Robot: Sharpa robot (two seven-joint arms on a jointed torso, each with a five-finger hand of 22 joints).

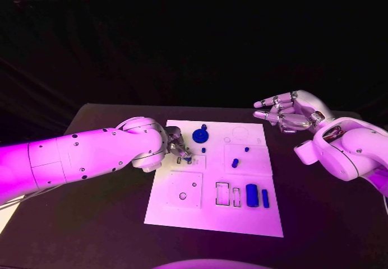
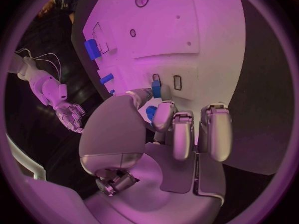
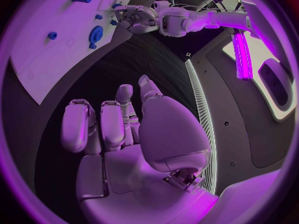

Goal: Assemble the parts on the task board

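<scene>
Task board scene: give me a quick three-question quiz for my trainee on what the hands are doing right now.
1. True or false: the right hand is holding something.
2. Which hand reaches over the task board? A) left B) right C) both
3. Fill in: the left hand pinches a small blue part between thumb and ___.

Key: 1 false; 2 A; 3 finger.

No text, label, brand, number or sign could be read anywhere except a small mark like a "5" on the task board (image 1: 212,218): it otherwise bore only outlined recesses and plain blue parts (image 1: 252,194), with no other legible marking on it.
</scene>
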